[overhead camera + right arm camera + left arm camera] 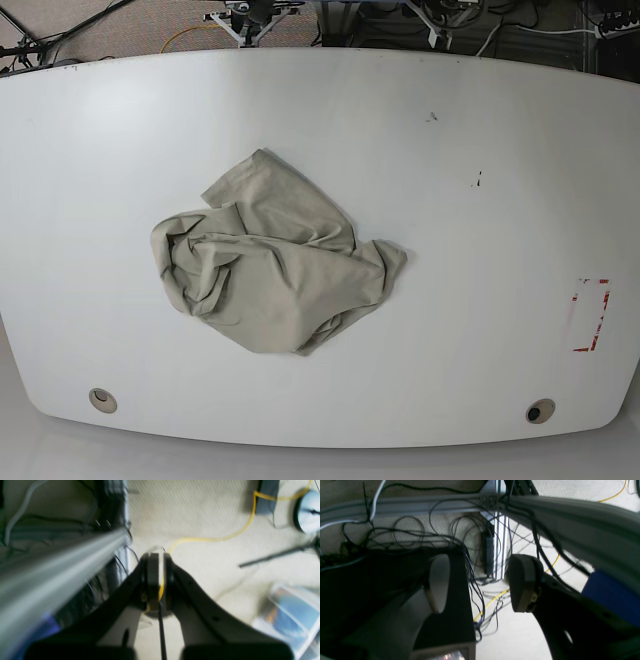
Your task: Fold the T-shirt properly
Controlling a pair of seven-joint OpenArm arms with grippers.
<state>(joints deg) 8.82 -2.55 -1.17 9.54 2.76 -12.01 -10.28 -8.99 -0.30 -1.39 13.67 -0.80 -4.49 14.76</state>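
The T-shirt (268, 255) lies crumpled in a loose heap on the white worktop (470, 220), a little left of centre, well apart from every edge. One flatter flap points toward the far left, a bunched knot of folds sits at the heap's left side, and a tongue of cloth reaches out to the right. Both grippers show at the far edge of the base view, clear of the shirt, so nothing is touching the cloth.

The left gripper (480, 582) hangs off the worktop over a floor strewn with cables, its jaws standing apart and empty. The right gripper (158, 580) is likewise out over the floor, jaws together with nothing of the shirt between them; that view is blurred, so finer detail is hard to read.

The step in hand is probably spreading the shirt flat before any fold. It would go best by taking two well-separated outer points, such as the far flap and the right tongue, not the bunched knot, and pulling them apart low over the worktop so that the layers slide open without dragging the heap.
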